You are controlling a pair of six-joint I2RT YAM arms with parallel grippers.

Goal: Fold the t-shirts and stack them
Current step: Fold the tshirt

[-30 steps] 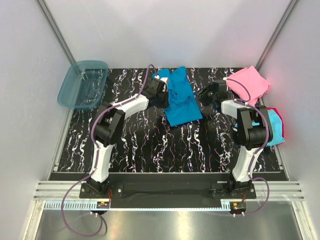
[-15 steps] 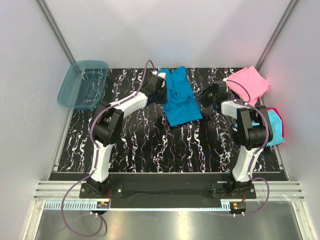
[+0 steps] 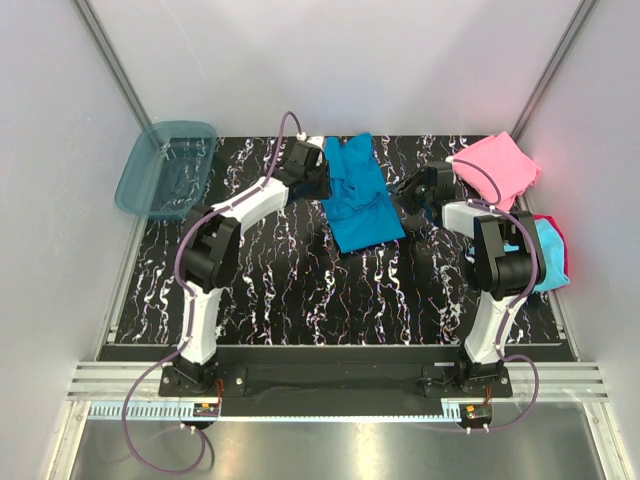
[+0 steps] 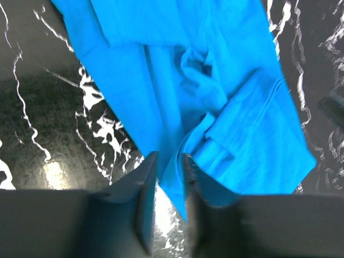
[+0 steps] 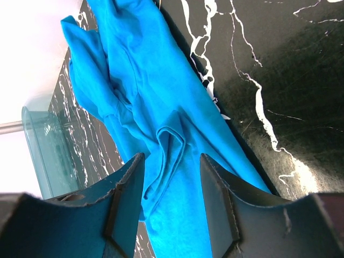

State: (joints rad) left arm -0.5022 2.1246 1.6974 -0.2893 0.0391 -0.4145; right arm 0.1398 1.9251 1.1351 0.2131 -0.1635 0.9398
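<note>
The large teal-blue t-shirt (image 3: pixel 358 200) lies rumpled and partly folded at the back middle of the black marbled table (image 3: pixel 300 290). My left gripper (image 3: pixel 312 175) sits at its left edge. In the left wrist view its jaws (image 4: pixel 170 157) stand a little apart, with a corner of the shirt (image 4: pixel 231 80) lying loose between the fingers. My right gripper (image 3: pixel 404 194) is at the shirt's right side, partly open over a fold of the cloth (image 5: pixel 140 80). A pink t-shirt (image 3: pixel 498 165) lies at the back right. Cyan (image 3: pixel 548 262) and magenta (image 3: pixel 560 235) ones are stacked at the right edge.
A translucent blue plastic tub (image 3: pixel 165 170) stands at the back left corner, and also shows in the right wrist view (image 5: pixel 40 145). White walls close in the table on three sides. Both arm bases are bolted at the near edge.
My left gripper has moved toward the back along the shirt's left edge and its jaws have parted from shut. The right gripper has stayed put.
</note>
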